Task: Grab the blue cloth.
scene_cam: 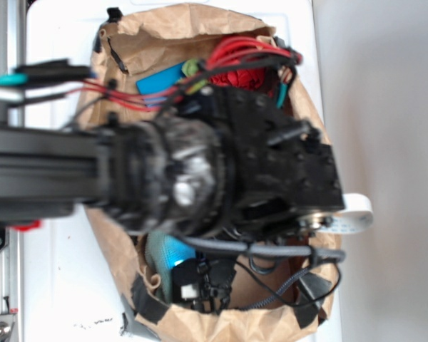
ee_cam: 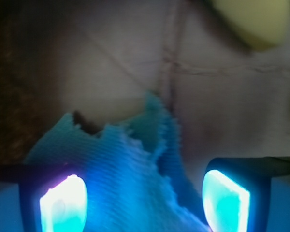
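The blue cloth (ee_cam: 130,164) lies rumpled on the brown paper floor of the bag, its fuzzy ridged surface lit blue. My gripper (ee_cam: 145,205) is open and low over it. The left fingertip (ee_cam: 63,205) and the right fingertip (ee_cam: 227,200) stand wide apart with the cloth's raised fold between them, and I cannot tell whether either touches it. In the exterior view a patch of the cloth (scene_cam: 167,253) glows under the black arm (scene_cam: 221,171), which hides most of the bag's inside.
A yellow sponge (ee_cam: 253,19) lies at the far right of the wrist view. The crumpled paper bag (scene_cam: 192,28) walls the space all round. A bright blue block (scene_cam: 160,82) and a red object (scene_cam: 239,77) sit at its far end. A white ribbon cable loops from the arm.
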Robot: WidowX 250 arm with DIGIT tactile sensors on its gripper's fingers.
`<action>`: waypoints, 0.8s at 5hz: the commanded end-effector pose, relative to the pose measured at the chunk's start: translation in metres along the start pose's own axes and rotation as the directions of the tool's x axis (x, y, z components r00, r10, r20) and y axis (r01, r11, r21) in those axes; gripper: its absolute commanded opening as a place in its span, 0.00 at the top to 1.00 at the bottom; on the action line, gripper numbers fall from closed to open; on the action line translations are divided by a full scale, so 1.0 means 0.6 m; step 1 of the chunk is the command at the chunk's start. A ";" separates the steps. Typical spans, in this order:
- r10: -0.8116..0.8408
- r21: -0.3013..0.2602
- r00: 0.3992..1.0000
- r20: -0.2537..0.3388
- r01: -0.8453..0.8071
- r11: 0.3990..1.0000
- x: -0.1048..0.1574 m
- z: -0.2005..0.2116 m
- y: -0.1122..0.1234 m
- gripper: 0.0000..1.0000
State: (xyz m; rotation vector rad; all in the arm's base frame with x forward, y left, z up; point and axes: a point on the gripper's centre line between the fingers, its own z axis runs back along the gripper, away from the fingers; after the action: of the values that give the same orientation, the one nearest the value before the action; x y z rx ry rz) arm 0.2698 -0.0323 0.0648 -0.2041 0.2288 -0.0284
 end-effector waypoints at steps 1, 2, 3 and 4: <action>-0.054 0.002 0.999 -0.002 0.054 0.999 0.000 0.042 0.007 0.00; -0.047 0.023 0.998 0.036 0.046 0.999 -0.001 0.040 0.006 1.00; -0.057 0.042 0.997 0.053 0.055 0.998 0.002 0.037 0.009 1.00; -0.066 0.060 0.996 0.064 0.062 0.996 0.004 0.037 0.010 1.00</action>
State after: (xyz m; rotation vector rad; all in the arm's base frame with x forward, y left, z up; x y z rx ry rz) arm 0.2778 -0.0255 0.0670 -0.1604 0.2142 -0.0897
